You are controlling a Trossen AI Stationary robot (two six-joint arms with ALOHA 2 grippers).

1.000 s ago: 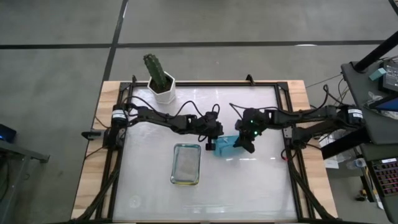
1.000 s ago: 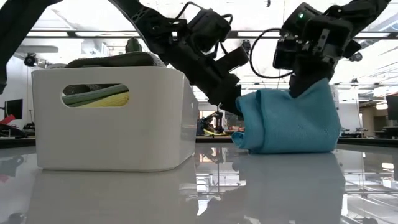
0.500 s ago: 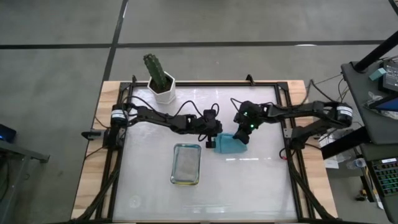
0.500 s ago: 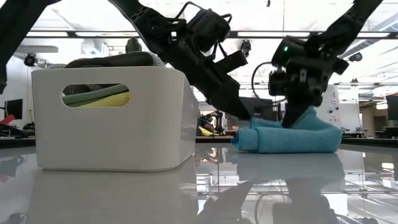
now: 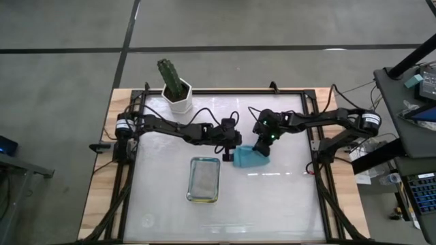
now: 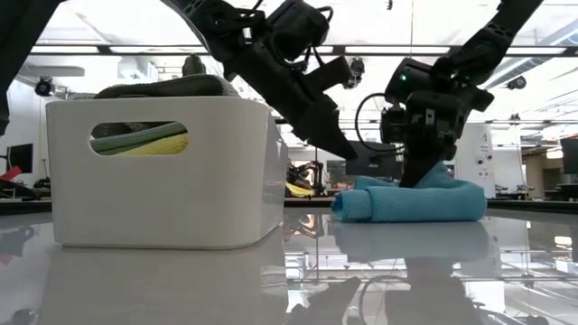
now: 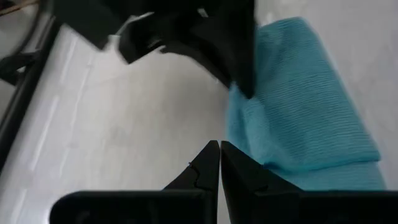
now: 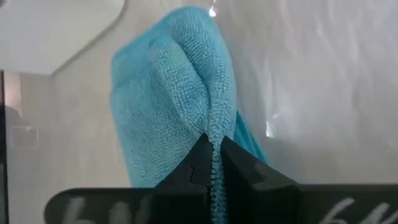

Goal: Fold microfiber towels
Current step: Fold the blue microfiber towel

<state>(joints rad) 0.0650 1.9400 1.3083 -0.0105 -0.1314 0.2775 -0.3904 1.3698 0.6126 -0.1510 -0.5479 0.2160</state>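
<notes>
Lighting: bright and even, from overhead; ceiling light strips [image 6: 135, 50] glow white across the room in the low view.

Glare: the glossy table [image 5: 272, 197] carries pale streaks in the high view; in the low view it mirrors the white tray [image 6: 163, 171] and both arms as soft dark reflections.

Backlight: the arms stand near-silhouette against the lit room.

Shadows: faint, short, close under objects.

Focus: high view sharp throughout. Left wrist view smeared, the towel [image 7: 305, 106] and the dark shapes soft-edged. Right wrist view crisp on the towel's pile, with a small specular highlight on the table just beside it.
</notes>
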